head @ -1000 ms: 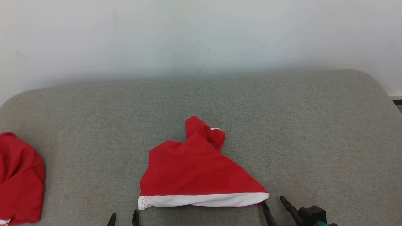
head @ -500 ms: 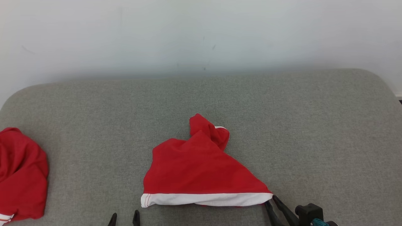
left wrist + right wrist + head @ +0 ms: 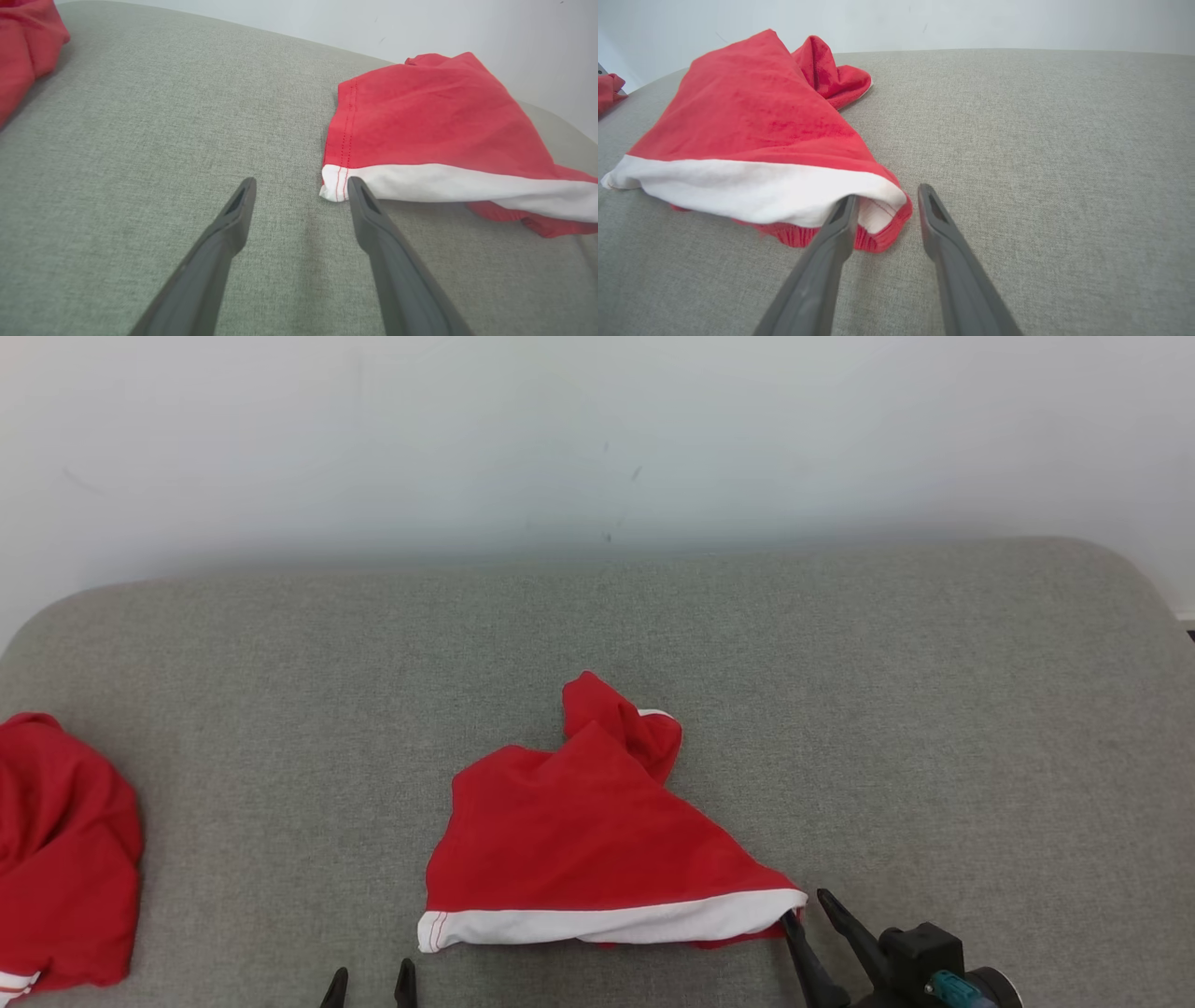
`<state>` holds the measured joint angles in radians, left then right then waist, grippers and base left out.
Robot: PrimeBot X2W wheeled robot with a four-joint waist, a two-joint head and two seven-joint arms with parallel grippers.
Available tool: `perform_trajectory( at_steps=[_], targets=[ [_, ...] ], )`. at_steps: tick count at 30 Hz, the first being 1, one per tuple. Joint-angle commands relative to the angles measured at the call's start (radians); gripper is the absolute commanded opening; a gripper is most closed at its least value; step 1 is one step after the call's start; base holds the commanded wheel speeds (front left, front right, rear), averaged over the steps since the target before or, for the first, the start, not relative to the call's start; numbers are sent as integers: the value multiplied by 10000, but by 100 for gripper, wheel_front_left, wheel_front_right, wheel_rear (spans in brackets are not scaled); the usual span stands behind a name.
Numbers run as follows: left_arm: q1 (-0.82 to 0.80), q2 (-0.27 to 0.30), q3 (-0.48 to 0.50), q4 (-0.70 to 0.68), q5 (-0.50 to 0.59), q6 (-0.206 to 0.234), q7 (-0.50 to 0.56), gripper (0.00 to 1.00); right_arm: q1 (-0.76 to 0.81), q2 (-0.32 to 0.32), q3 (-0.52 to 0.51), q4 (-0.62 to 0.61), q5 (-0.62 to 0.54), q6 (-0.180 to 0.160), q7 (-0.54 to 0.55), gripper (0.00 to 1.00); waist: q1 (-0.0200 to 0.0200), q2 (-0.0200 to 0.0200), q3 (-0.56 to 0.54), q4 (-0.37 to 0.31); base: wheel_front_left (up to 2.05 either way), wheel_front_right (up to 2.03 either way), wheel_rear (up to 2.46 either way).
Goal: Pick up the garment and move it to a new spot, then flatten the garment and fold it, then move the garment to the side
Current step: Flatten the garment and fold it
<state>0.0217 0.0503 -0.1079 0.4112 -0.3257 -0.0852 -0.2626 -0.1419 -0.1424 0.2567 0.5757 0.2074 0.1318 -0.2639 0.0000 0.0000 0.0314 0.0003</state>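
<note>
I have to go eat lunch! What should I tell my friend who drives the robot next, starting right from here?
Left gripper: open, beside the garment, at the left corner of its white band.
Right gripper: open, tips at the band's right corner, nothing pinched.
Garment: red, rumpled into a triangle in the middle of the grey cushion. Another red garment lies far left.
Done: no flattening or folding shows.
Left: likely grip both corners, spread flat, fold, move aside.

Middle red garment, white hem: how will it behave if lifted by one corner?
Probably floppy: the garment lies bunched, so it should hang limp. Likely light; the cloth looks thin. May drag on the woven couch.
</note>
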Motion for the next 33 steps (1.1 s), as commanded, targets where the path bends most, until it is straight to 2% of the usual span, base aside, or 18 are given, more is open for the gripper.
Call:
perform_trajectory(
  at_steps=[1,2,6,7,9,17,33],
  targets=[
    [-2,1,2,-13,21,-6,-34,100,81,21,-87,-19,-102,-23,-4,65,0,0,15,2,0,0,0],
    [-12,1,-7,-19,22,-9,-34,100,93,44,-101,15,-135,-23,-4,62,0,0,20,5,0,0,0],
    [-110,1,-99,-49,3,-16,-34,100,-59,85,-149,140,-203,-23,-4,40,0,0,116,44,0,0,0],
    [-154,2,-128,-49,18,-29,-34,100,-132,92,-129,163,-227,-23,-4,22,0,0,142,54,0,0,0],
    [-216,-1,-217,-55,170,-65,-34,100,-239,88,-70,193,-257,-23,-4,0,0,0,196,67,0,0,0],
    [-411,7,-607,89,729,-97,-34,100,-251,-45,77,39,-182,-23,-4,0,0,0,357,9,0,0,0],
    [-1273,2,-759,974,-576,-22,-34,100,-565,-348,413,-689,-42,-23,-4,0,0,0,1109,-387,0,0,0]
  ],
)
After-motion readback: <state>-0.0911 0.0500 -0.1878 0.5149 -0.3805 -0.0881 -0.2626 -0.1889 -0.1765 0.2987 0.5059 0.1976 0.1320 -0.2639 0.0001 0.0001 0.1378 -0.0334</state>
